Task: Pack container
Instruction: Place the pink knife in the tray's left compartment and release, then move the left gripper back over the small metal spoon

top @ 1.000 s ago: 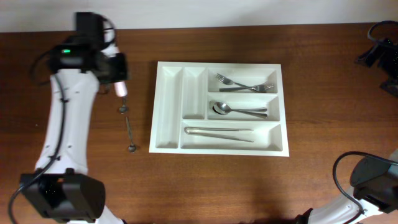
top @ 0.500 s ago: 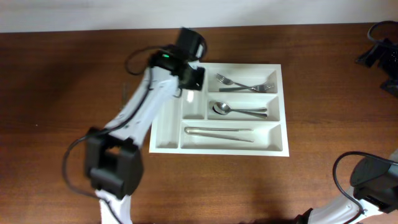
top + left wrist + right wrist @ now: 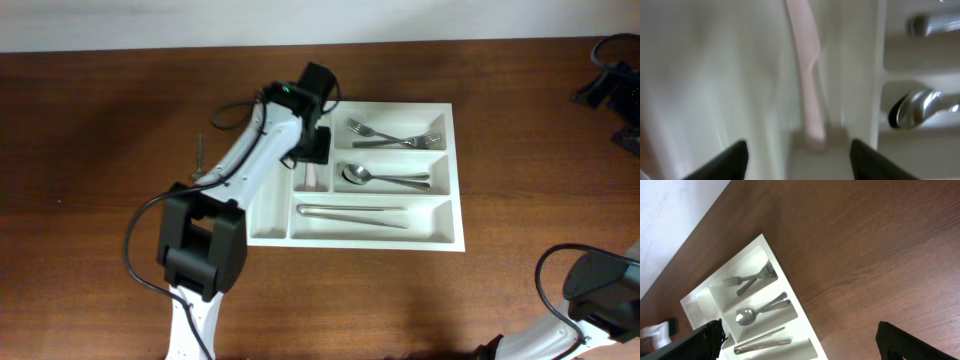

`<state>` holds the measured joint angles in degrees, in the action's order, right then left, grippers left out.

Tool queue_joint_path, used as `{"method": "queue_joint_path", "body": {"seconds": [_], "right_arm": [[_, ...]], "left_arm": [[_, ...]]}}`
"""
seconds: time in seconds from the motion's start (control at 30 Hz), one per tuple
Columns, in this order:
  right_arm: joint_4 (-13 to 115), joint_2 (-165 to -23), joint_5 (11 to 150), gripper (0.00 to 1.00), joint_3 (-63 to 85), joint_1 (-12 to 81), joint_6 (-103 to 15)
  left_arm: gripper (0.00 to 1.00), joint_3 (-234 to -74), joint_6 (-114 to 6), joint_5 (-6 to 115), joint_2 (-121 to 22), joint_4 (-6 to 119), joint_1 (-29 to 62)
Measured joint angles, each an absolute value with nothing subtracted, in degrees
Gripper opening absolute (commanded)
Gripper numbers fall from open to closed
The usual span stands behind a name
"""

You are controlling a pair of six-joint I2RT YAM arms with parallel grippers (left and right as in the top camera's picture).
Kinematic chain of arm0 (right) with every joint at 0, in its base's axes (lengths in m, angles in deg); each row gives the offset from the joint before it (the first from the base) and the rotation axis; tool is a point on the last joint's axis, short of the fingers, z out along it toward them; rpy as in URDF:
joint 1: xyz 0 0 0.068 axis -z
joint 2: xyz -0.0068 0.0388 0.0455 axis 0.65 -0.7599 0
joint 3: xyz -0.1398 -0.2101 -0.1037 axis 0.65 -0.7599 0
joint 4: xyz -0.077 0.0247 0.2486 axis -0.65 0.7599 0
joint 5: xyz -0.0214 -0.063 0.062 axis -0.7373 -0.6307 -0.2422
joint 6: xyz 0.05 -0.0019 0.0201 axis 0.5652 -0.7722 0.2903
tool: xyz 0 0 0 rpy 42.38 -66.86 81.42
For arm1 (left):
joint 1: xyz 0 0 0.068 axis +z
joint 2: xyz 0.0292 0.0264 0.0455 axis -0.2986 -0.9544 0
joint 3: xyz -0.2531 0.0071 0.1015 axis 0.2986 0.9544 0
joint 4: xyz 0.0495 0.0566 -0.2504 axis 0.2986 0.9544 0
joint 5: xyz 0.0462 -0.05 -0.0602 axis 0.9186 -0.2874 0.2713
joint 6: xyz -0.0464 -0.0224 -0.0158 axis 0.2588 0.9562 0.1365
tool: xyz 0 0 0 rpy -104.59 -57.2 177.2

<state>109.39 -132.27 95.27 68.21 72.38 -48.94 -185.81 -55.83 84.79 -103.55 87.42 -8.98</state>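
The container [image 3: 447, 170], a white cutlery tray, lies in the middle of the table. A pale pink utensil handle [image 3: 807, 75] lies loose in its right-hand narrow compartment, also showing from overhead [image 3: 311, 178]. My left gripper [image 3: 799, 161] hovers just above that compartment, open, with nothing between its dark fingertips [image 3: 730, 161]. Seen from overhead, the left gripper [image 3: 312, 150] is at the tray's upper left part. My right gripper [image 3: 800, 347] is open and empty, far from the container [image 3: 790, 297], looking at it across bare wood.
Forks [image 3: 395, 135], spoons [image 3: 380, 178] and knives [image 3: 350, 213] fill the three long compartments. A thin small utensil [image 3: 199, 150] lies on the table left of the tray. The left arm [image 3: 240, 165] stretches across the tray's left edge. Dark gear [image 3: 605, 85] sits at the far right.
The left arm swung right from beside the tray to over it, carrying the pink-handled utensil. Its jaws have opened and the utensil now lies in the narrow compartment. The right arm is still.
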Motion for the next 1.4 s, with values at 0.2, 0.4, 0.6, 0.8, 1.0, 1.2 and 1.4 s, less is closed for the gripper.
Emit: {"method": "queue_joint_path", "body": {"seconds": [0.2, 0.4, 0.6, 0.8, 1.0, 1.2, 1.4], "right_arm": [[109.41, -132.27, 95.27, 0.99, 68.21, 72.38, -48.94], [109.41, -132.27, 95.27, 0.99, 68.21, 72.38, -48.94], [109.39, -132.27, 95.29, 0.99, 68.21, 72.38, -48.92], [109.41, -132.27, 95.27, 0.99, 68.21, 72.38, -48.94], [109.41, -132.27, 95.27, 0.99, 68.21, 72.38, -48.94], [109.41, -132.27, 95.29, 0.99, 68.21, 72.38, -48.94], [109.39, -132.27, 95.27, 0.99, 68.21, 72.38, -48.94]], "left_arm": [[0.87, -207.56, -56.36, 92.33, -103.51, 106.72, -2.94], [1.00, -219.79, -56.66, 96.79, -102.94, 114.63, 8.46], [1.00, -218.94, -60.68, 90.78, -102.98, 114.34, 19.13], [0.91, -213.39, -65.01, 84.74, -104.69, 114.10, 21.58], [0.84, -207.93, -73.97, 83.08, -110.15, 113.23, 21.25], [0.71, -202.66, -77.91, 83.21, -113.06, 109.08, 21.25], [0.62, -199.99, -78.69, 83.10, -114.70, 112.60, 21.25]]}}
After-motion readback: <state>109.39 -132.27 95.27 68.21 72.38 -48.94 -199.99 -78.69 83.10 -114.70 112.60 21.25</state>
